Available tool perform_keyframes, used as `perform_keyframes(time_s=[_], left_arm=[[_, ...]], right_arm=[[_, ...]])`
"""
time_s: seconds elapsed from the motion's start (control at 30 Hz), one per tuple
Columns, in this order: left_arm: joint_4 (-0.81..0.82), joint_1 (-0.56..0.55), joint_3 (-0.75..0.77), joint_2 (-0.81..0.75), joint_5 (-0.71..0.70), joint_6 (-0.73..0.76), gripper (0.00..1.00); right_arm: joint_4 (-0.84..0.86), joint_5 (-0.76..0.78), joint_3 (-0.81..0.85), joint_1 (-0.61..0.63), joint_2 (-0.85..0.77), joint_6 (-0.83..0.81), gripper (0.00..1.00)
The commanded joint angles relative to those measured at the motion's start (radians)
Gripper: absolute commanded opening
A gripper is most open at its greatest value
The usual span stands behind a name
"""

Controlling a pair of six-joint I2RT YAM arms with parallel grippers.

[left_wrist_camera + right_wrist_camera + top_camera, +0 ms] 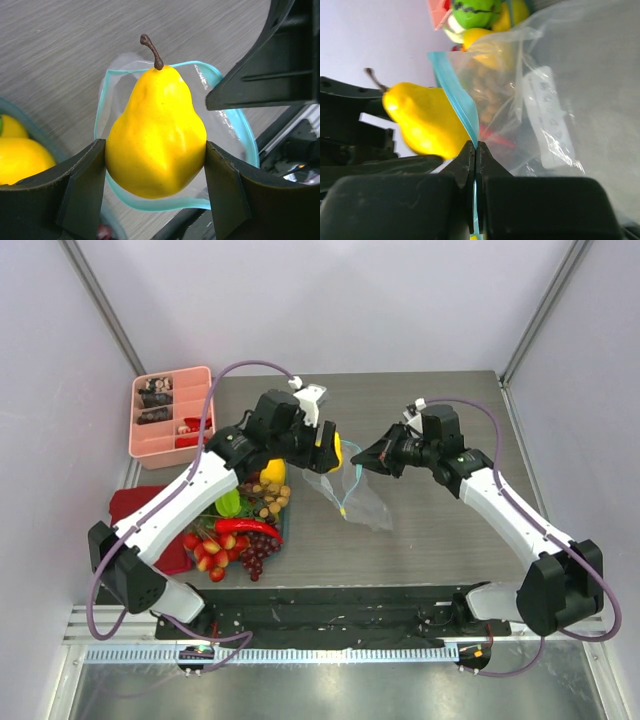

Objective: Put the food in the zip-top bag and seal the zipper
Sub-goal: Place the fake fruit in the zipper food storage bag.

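Over the zip-top bag (220, 117), the left gripper (156, 175) is clasping a yellow pear (157, 125), needing a centred drop, while the right gripper (476, 156) is pinching the zipper (457, 100).

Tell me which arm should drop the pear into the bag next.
Left. The left jaws clamp the yellow pear right at the zip-top bag's open mouth; the right jaws are busy pinching the zipper, holding it open.

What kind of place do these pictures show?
Most likely a robot lab cell: left arm and right arm mounted at the edge of a grey table, plain white walls around it, and plastic-looking food.
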Motion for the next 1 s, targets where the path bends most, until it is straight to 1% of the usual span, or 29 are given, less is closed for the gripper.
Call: perform_keyframes(time_s=[0.0,0.07,0.1,0.13,0.2,0.23,0.3,0.33,0.47,0.57,0.6,0.63,0.7,0.73,0.77,0.8,0.83,0.87,0.9,0.93,0.97], left_arm=[[-0.113,-0.014,0.119,0.034,-0.084,0.147,0.47],[-0.197,-0.015,0.189,0.056,-0.105,0.200,0.50],[-0.219,-0.015,0.211,0.059,-0.104,0.213,0.51],[-0.255,-0.017,0.225,0.059,-0.098,0.225,0.53],[-0.279,-0.015,0.249,0.051,-0.111,0.245,0.62],[-0.295,-0.014,0.257,0.050,-0.114,0.260,0.76],[-0.332,-0.011,0.269,0.030,-0.121,0.266,0.93],[-0.335,-0.006,0.265,0.018,-0.113,0.268,1.00],[-0.339,0.023,0.249,-0.032,-0.012,0.286,1.00],[-0.355,0.073,0.269,-0.035,0.080,0.274,1.00],[-0.348,0.096,0.268,-0.038,0.117,0.236,1.00],[-0.337,0.170,0.248,-0.047,0.181,0.213,1.00],[-0.288,0.250,0.214,-0.058,0.221,0.149,1.00],[-0.271,0.315,0.167,-0.070,0.214,0.100,1.00],[-0.250,0.340,0.148,-0.074,0.193,0.089,1.00],[-0.230,0.351,0.129,-0.079,0.162,0.086,0.97],[-0.202,0.354,0.116,-0.081,0.071,0.093,0.96],[-0.190,0.359,0.118,-0.067,0.041,0.098,0.96],[-0.179,0.359,0.122,-0.053,0.003,0.101,0.97],[-0.170,0.359,0.146,-0.036,-0.072,0.105,0.99],[-0.168,0.359,0.163,0.006,-0.105,0.107,0.99]], right_arm=[[0.219,-0.145,-0.015,0.000,-0.034,0.205,0.01],[0.349,-0.175,-0.017,-0.001,-0.011,0.276,0.01],[0.383,-0.188,-0.012,-0.001,-0.003,0.341,0.01],[0.429,-0.191,-0.001,0.000,0.005,0.365,0.01],[0.498,-0.206,-0.004,0.000,0.023,0.447,0.01],[0.552,-0.208,-0.012,0.002,0.026,0.465,0.01],[0.569,-0.202,-0.020,0.002,0.028,0.465,0.01],[0.571,-0.199,-0.038,0.002,0.025,0.442,0.01],[0.577,-0.166,-0.108,0.002,0.012,0.376,0.01],[0.670,-0.162,-0.187,0.000,0.031,0.394,0.01],[0.772,-0.168,-0.226,-0.001,0.037,0.414,0.01],[0.808,-0.169,-0.240,0.000,0.043,0.435,0.01],[0.841,-0.171,-0.242,0.000,0.045,0.451,0.01],[0.839,-0.172,-0.237,0.000,0.039,0.445,0.01],[0.832,-0.169,-0.236,0.000,0.037,0.420,0.01],[0.792,-0.166,-0.231,0.000,0.032,0.397,0.01],[0.748,-0.162,-0.225,-0.001,0.022,0.370,0.01],[0.694,-0.147,-0.218,0.000,0.016,0.277,0.01],[0.580,-0.133,-0.201,0.000,0.009,0.235,0.01],[0.537,-0.122,-0.193,0.000,0.005,0.192,0.01],[0.505,-0.101,-0.190,0.000,-0.010,0.146,0.01]])
